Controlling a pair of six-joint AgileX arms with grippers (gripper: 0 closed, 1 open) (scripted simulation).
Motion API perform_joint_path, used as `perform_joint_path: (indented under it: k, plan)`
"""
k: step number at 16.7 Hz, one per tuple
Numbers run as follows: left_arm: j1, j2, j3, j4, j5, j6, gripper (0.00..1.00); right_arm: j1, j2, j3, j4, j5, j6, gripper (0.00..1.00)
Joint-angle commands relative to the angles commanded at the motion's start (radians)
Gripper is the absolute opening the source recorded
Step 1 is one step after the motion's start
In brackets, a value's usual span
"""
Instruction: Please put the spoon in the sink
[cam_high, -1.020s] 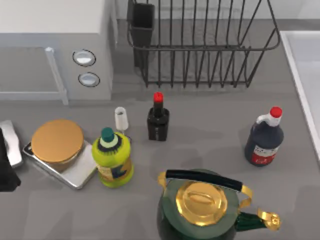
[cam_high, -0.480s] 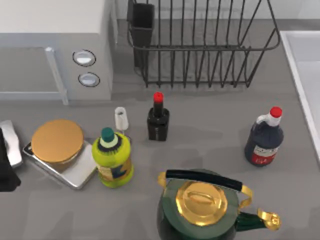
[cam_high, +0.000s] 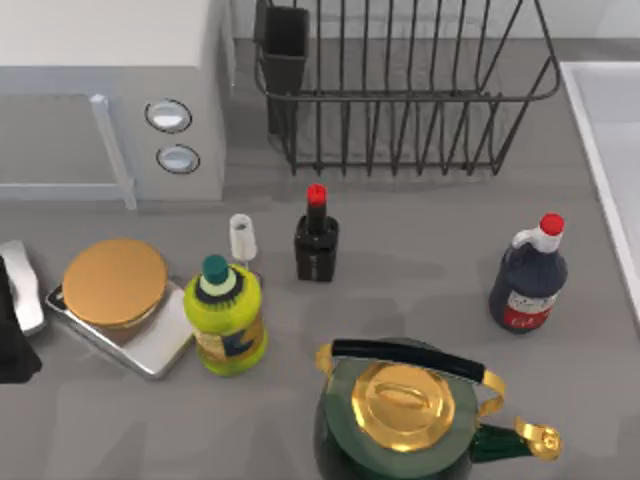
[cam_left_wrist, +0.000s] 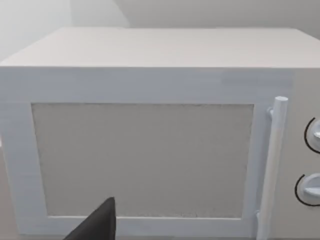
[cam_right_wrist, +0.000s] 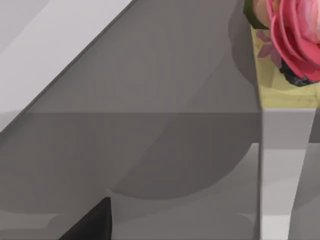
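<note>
The spoon (cam_high: 242, 238) is small and white and lies on the grey counter just behind the yellow-green bottle (cam_high: 226, 318), which hides part of it. The sink (cam_high: 612, 130) is a pale basin with a raised rim at the table's far right edge. My left arm (cam_high: 10, 335) is parked at the left edge, beside the scale. A dark tip of my left gripper (cam_left_wrist: 98, 226) faces the white microwave (cam_left_wrist: 150, 150). In the right wrist view, a dark tip of my right gripper (cam_right_wrist: 91, 226) hangs over a grey surface. Nothing is seen held by either.
A black wire dish rack (cam_high: 400, 90) stands at the back. Between the spoon and the sink stand a black red-capped bottle (cam_high: 316, 245) and a dark bottle with a white neck (cam_high: 528, 278). A green-and-gold kettle (cam_high: 405, 410) sits in front, and a gold-topped scale (cam_high: 115, 285) at the left.
</note>
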Motion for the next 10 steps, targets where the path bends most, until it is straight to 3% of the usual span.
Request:
perform_joint_path:
  k: [8, 10]
  plan:
    - [0.000, 0.000, 0.000, 0.000, 0.000, 0.000, 1.00, 0.000, 0.000, 0.000, 0.000, 0.000, 0.000, 0.02]
    - [0.000, 0.000, 0.000, 0.000, 0.000, 0.000, 1.00, 0.000, 0.000, 0.000, 0.000, 0.000, 0.000, 0.00]
